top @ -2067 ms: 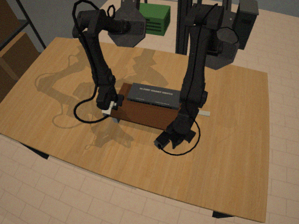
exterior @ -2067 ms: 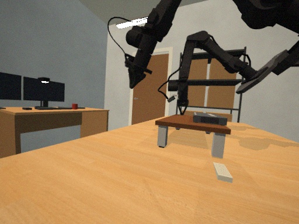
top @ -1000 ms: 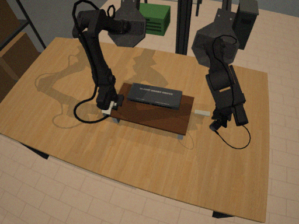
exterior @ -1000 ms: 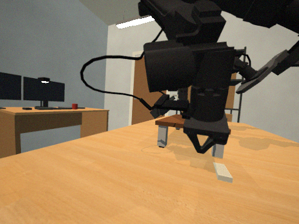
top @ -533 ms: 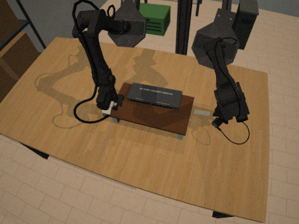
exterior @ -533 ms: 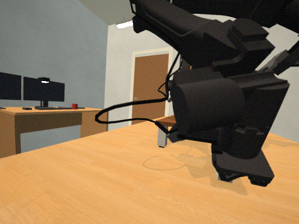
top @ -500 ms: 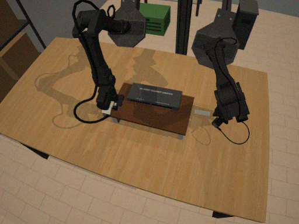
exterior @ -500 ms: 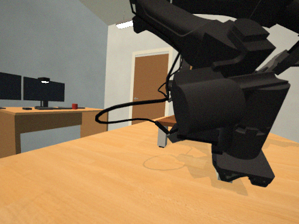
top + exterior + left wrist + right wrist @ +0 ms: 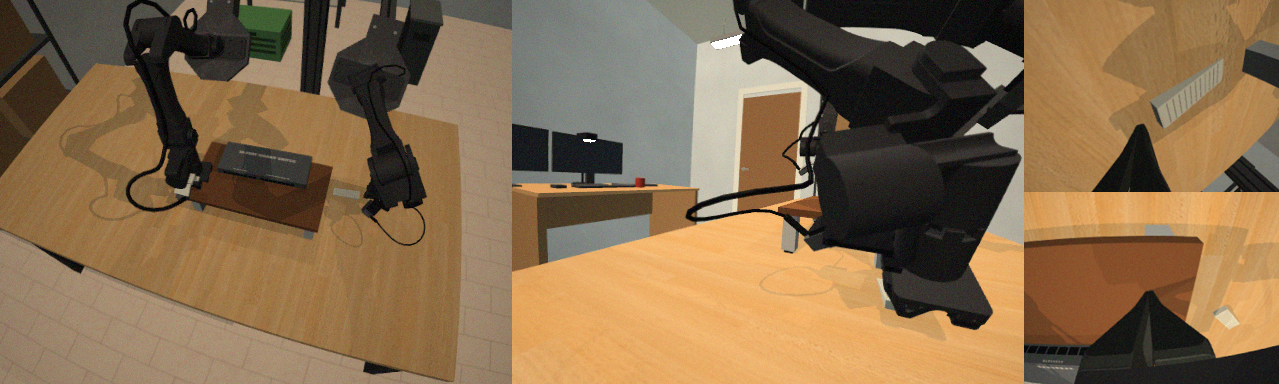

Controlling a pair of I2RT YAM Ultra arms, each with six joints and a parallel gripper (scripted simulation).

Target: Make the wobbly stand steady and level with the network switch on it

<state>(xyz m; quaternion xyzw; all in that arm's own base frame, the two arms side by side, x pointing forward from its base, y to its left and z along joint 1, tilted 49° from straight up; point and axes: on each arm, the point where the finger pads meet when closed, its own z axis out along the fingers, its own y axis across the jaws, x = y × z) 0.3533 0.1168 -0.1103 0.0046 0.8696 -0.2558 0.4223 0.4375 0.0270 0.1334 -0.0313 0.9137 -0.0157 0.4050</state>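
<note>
The brown stand [image 9: 270,200] [image 9: 1109,278] [image 9: 804,206] sits mid-table with the dark network switch [image 9: 265,164] [image 9: 1050,363] on top. My right gripper [image 9: 197,181] [image 9: 1150,297] is shut and empty over the stand's end, in the top view the left end. A small pale wedge [image 9: 1226,317] lies on the table just off that end. My left gripper [image 9: 1142,128] [image 9: 937,302] is shut and empty, low over the table beyond the stand's other end. Its tip is just short of a grey ribbed wedge [image 9: 1188,92] [image 9: 346,193] lying flat.
Both arms' black cables [image 9: 142,200] [image 9: 405,235] loop above the table. A green crate [image 9: 265,30], black posts [image 9: 314,45] and a dark box [image 9: 422,30] stand behind the table. A dark grey block shows beside the ribbed wedge.
</note>
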